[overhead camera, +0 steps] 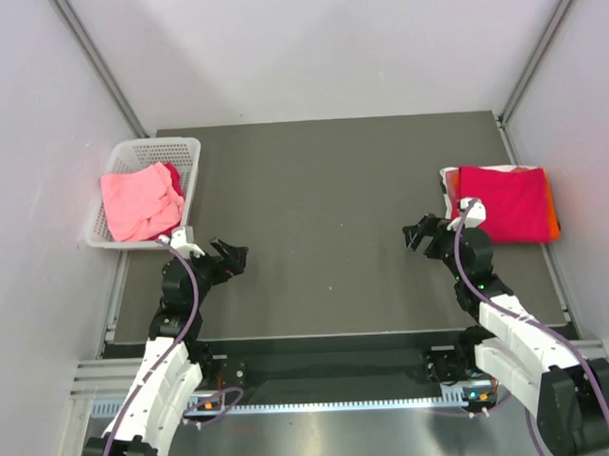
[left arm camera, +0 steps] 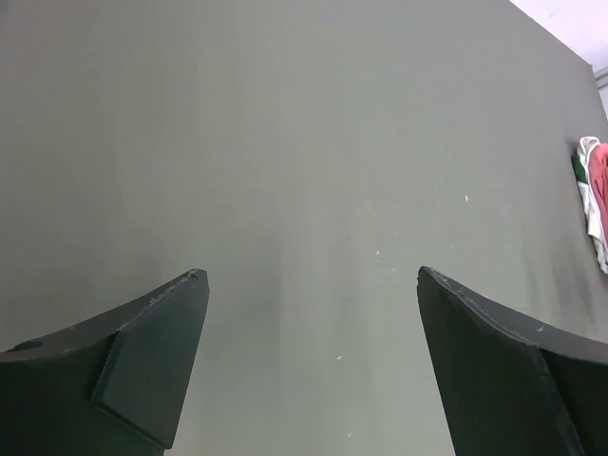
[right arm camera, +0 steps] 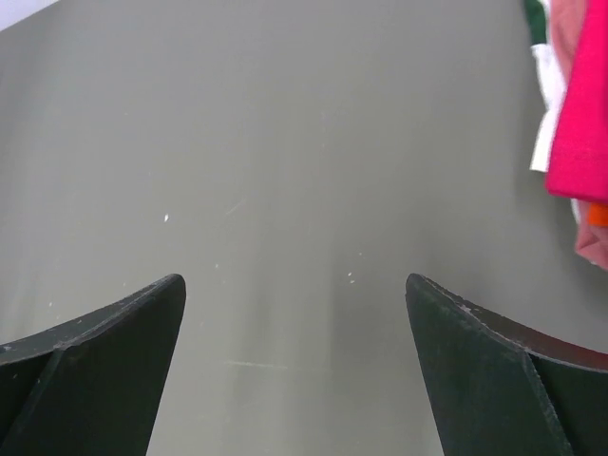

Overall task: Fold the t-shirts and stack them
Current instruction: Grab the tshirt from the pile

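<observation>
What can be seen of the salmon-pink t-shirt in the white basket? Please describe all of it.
The salmon-pink t-shirt is soft cloth, unfolded and crumpled into loose wrinkles. It lies in the white mesh basket at the far left corner of the dark table and covers most of its floor. A crimson cloth shows at its right edge, touching it. The left gripper is open and apart from it, nearer the robot.

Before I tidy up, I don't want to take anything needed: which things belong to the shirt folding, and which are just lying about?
For the job: pink shirt in the basket; crimson shirt at the right edge of the table.
Also for the job: basket; table. Just there: nothing.
</observation>
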